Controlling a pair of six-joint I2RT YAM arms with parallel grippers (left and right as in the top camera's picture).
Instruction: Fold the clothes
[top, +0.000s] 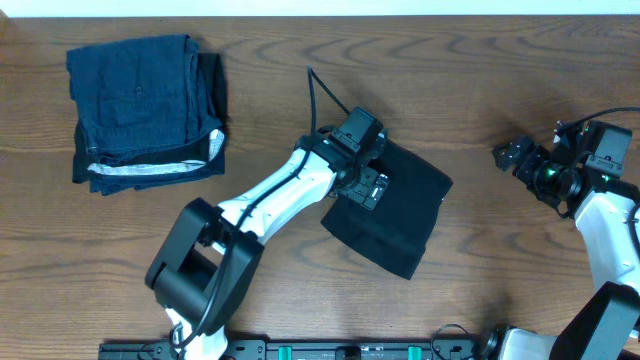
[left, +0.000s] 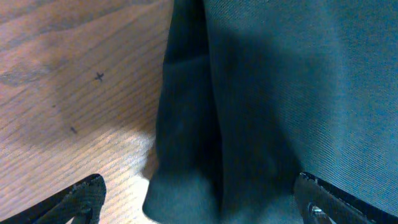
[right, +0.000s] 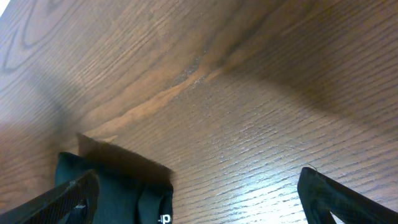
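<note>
The black T-shirt (top: 405, 215) sits folded in a tilted rectangle mid-desk (top: 480, 70), but its upper-left corner is hidden under the left tool (top: 371, 187). That tool's fingers (left: 84, 199) are spread wide and pinching nothing, though it's hard to say if they touch the cloth. Up close it's just dark folds. The right tool (top: 512, 155) is spread too, over bare wood off to the right. A dark blue folded stack (top: 145, 110) sits at the far left.

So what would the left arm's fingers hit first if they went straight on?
The black T-shirt: the open left fingers point down at its folded edge. One finger seems to be over bare table beside it, so it might meet wood instead; depth is hard to judge.
</note>
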